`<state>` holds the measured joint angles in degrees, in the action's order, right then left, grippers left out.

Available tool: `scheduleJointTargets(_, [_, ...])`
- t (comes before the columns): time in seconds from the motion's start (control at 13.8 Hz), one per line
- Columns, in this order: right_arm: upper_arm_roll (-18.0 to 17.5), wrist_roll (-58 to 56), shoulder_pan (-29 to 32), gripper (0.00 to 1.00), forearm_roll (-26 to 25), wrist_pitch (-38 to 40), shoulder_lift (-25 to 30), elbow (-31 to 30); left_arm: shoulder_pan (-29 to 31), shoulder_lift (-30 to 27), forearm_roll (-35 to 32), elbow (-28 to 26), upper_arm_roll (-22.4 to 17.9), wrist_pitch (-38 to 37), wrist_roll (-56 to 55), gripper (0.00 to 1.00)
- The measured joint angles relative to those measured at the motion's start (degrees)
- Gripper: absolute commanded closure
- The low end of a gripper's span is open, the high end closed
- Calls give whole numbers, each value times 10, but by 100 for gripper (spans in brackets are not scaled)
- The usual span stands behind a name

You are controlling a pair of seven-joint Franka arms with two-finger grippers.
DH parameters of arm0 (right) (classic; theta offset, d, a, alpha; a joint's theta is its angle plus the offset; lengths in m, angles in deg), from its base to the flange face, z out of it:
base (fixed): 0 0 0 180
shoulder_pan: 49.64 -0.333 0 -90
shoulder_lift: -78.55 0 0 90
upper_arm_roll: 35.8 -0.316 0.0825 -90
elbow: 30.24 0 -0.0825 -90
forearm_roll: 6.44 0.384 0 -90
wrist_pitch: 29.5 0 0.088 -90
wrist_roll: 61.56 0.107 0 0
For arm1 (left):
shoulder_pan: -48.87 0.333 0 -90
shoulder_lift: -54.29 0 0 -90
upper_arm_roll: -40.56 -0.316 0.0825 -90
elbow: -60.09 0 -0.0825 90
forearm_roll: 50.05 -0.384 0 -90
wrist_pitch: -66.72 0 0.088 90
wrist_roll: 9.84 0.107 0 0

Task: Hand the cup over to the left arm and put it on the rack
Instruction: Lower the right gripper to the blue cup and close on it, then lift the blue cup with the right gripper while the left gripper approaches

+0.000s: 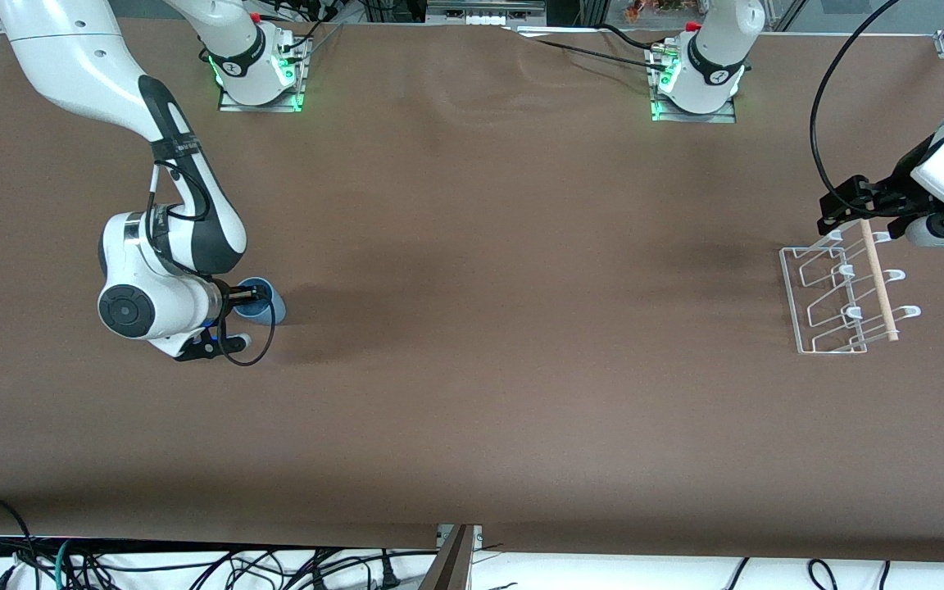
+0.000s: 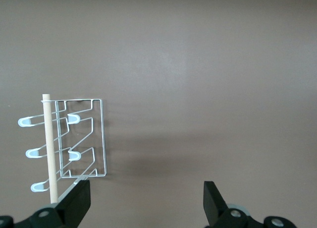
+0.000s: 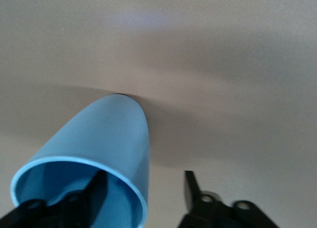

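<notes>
My right claw [image 3: 141, 196] straddles the light, slippery blue cup's [image 3: 94, 148] rim, fingers apart, while my left claw [image 2: 147, 200] waits open.

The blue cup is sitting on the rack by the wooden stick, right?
No. The cup is on the table at the right arm's end, at the right pincer, not on the rack. The front view shows it.

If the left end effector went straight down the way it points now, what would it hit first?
Most likely bare table. The left end effector is open and points down at the brown surface beside the rack; one finger sits close to the rack's edge, so clearance there is uncertain.
</notes>
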<state>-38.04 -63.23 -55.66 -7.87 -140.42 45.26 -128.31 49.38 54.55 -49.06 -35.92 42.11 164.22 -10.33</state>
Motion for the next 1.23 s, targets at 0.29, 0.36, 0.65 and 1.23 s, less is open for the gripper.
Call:
scheduleJointTargets(0.29, [0, 0, -8, 100, 0, 0, 0, 1, 0, 0, 0, 0, 0, 0, 0, 0])
scheduleJointTargets(0.36, [0, 0, -8, 100, 0, -1, 0, 1, 0, 0, 0, 0, 0, 0, 0, 0])
scheduleJointTargets(0.65, [0, 0, -8, 100, 15, 0, 0, 11, 0, 0, 0, 0, 0, -2, 0, 0])
scheduleJointTargets(1.23, [-2, 120, -42, 100, 263, 50, 0, 80, -3, 29, 0, 0, 5, -34, 0, 0])
